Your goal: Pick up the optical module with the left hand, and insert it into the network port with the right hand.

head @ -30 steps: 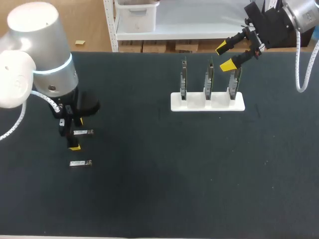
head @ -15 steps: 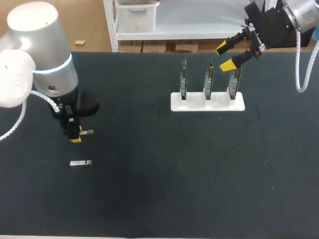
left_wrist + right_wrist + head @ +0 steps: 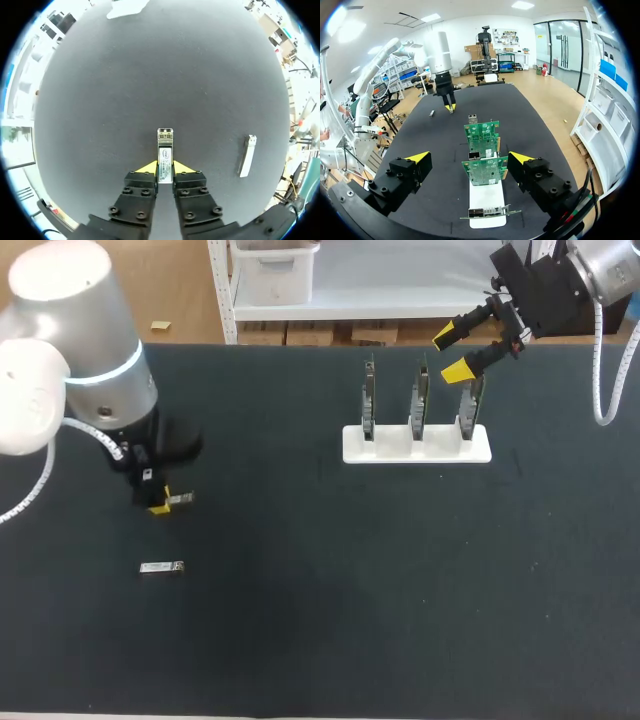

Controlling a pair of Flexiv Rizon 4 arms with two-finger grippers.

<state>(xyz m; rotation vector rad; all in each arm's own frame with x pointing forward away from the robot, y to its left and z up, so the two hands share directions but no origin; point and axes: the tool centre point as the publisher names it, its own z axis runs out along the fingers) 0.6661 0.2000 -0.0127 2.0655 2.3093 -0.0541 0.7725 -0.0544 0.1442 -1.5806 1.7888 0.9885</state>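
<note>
Optical module (image 3: 165, 150) is up off the desk (image 3: 300, 640) now, pinched in the left pincer (image 3: 165, 170), so pickup looks done; right pincer (image 3: 457, 352) hangs wide open.

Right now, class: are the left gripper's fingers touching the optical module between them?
Touching. In the left wrist view the left gripper's fingers press the optical module from both sides, no gap.

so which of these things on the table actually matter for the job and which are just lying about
Job: optical module, held in the shut left gripper; right gripper, open by the cards; three network cards upright in the white stand.
Lying about: a second module, flat on the table.
</note>
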